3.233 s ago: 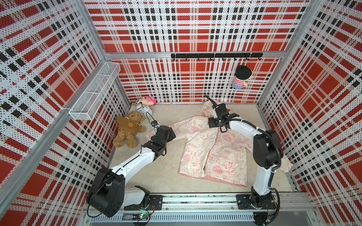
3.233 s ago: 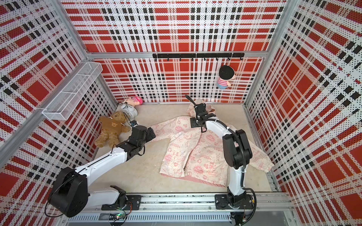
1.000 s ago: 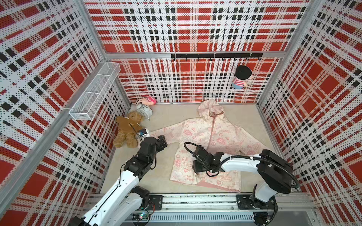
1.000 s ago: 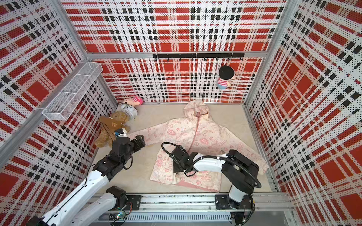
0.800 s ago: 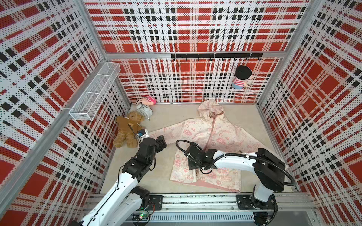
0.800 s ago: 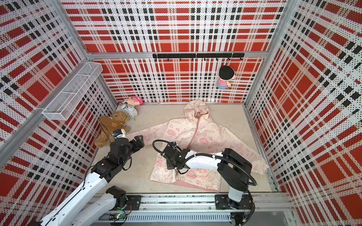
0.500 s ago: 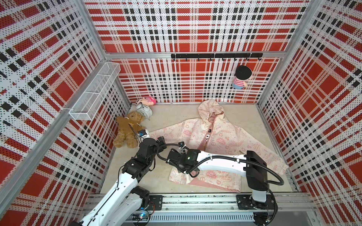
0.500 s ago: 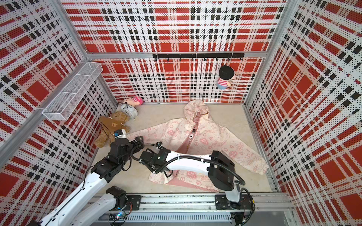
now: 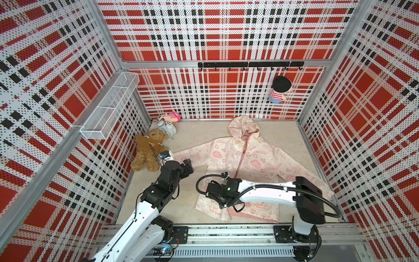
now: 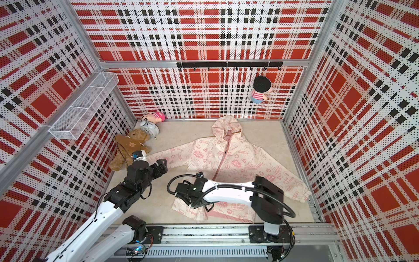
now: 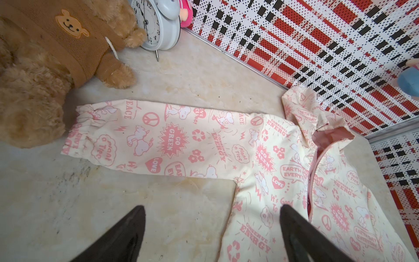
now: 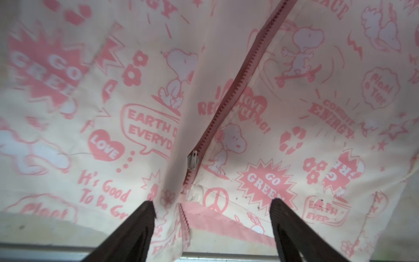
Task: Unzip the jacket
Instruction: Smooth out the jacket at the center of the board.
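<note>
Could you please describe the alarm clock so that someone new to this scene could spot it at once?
Find the wall carrying the white wire basket and follow it down to the far floor corner. There the alarm clock sits between the brown teddy bear and a small pink plush doll. It is the only hard item there: pale round case, white dial, black numerals.

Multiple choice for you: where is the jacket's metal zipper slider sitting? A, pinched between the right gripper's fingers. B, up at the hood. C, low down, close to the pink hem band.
C: in the right wrist view the zipper slider sits low on the jacket, just short of the pink hem band, while the right gripper stands open and clear of it.
</note>
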Available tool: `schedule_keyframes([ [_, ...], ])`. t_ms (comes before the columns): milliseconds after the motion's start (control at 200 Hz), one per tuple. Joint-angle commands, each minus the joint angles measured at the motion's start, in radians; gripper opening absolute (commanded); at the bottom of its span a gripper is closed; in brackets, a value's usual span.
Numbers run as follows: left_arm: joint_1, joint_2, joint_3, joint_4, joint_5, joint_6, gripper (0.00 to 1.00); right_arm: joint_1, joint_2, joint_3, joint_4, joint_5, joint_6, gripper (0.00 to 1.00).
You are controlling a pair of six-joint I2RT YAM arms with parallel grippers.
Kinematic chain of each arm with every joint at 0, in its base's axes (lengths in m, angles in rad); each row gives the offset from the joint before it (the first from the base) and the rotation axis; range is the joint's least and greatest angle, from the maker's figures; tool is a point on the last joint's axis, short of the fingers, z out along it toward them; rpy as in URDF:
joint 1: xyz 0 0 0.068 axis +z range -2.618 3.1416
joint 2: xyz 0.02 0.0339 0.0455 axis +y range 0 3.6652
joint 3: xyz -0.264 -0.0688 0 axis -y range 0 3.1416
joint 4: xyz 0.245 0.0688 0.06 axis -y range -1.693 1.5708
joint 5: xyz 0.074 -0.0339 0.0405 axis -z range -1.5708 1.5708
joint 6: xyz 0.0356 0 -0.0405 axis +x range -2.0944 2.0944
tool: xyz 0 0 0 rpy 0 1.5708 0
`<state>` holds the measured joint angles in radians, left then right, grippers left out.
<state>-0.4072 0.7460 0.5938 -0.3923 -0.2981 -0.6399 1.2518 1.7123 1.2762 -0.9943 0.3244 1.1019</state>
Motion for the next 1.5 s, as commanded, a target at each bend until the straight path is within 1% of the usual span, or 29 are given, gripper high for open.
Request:
schedule_keyframes([
  [0,0.002,-0.002,0.032,-0.015,0.003,0.027,0.93,-0.121,-0.181,-0.094,0.197,-0.034,-0.062,0.79],
  [70,0.002,0.007,0.034,-0.015,0.01,0.038,0.93,-0.266,-0.256,-0.168,0.325,-0.11,-0.179,0.72],
  [80,0.001,0.008,0.036,-0.014,0.012,0.04,0.93,-0.287,-0.263,-0.178,0.346,-0.139,-0.196,0.71],
  [150,-0.001,0.013,0.04,-0.011,0.03,0.053,0.91,-0.425,-0.272,-0.211,0.456,-0.258,-0.304,0.72],
  [200,-0.003,0.01,0.036,0.006,0.063,0.061,0.9,-0.507,-0.244,-0.206,0.493,-0.303,-0.358,0.72],
  [301,-0.017,0.013,0.018,0.056,0.144,0.077,0.88,-0.62,-0.154,-0.16,0.568,-0.359,-0.454,0.8],
  [361,-0.028,0.027,0.015,0.065,0.175,0.079,0.87,-0.693,-0.086,-0.139,0.65,-0.434,-0.476,0.81],
  [401,-0.04,0.038,0.018,0.066,0.196,0.083,0.86,-0.727,-0.046,-0.126,0.693,-0.466,-0.479,0.81],
  [461,-0.061,0.054,0.026,0.055,0.199,0.073,0.84,-0.771,0.029,-0.081,0.734,-0.497,-0.5,0.81],
  [541,-0.103,0.066,0.036,0.04,0.222,0.06,0.83,-0.798,0.143,0.039,0.682,-0.486,-0.54,0.79],
  [556,-0.11,0.068,0.039,0.036,0.225,0.054,0.83,-0.802,0.162,0.061,0.669,-0.481,-0.572,0.79],
  [641,-0.184,0.076,0.048,0.021,0.238,0.014,0.79,-0.815,0.245,0.176,0.584,-0.417,-0.612,0.77],
  [696,-0.248,0.081,0.057,-0.009,0.201,-0.027,0.77,-0.83,0.274,0.206,0.574,-0.402,-0.615,0.76],
  [812,-0.385,0.084,0.05,-0.028,0.143,-0.125,0.76,-0.87,0.298,0.214,0.592,-0.407,-0.635,0.76],
  [882,-0.467,0.094,0.037,-0.029,0.101,-0.191,0.76,-0.901,0.309,0.207,0.617,-0.448,-0.646,0.76],
  [962,-0.559,0.128,0.024,-0.03,0.056,-0.256,0.77,-0.948,0.32,0.187,0.677,-0.554,-0.641,0.73],
  [1007,-0.6,0.149,0.016,-0.029,0.042,-0.283,0.77,-0.962,0.325,0.175,0.701,-0.594,-0.636,0.71],
  [1067,-0.643,0.178,0.007,-0.027,0.029,-0.321,0.77,-0.97,0.33,0.163,0.709,-0.619,-0.64,0.7],
  [1132,-0.682,0.209,-0.004,-0.016,0.024,-0.342,0.77,-0.97,0.339,0.153,0.712,-0.643,-0.64,0.69],
  [1207,-0.705,0.242,-0.012,-0.007,0.031,-0.357,0.77,-0.97,0.353,0.133,0.739,-0.661,-0.631,0.69],
  [1358,-0.711,0.298,-0.02,0.032,0.07,-0.369,0.76,-0.97,0.399,0.14,0.78,-0.713,-0.626,0.66],
  [1493,-0.71,0.356,-0.022,0.069,0.1,-0.391,0.71,-0.971,0.402,0.149,0.775,-0.725,-0.626,0.61],
])
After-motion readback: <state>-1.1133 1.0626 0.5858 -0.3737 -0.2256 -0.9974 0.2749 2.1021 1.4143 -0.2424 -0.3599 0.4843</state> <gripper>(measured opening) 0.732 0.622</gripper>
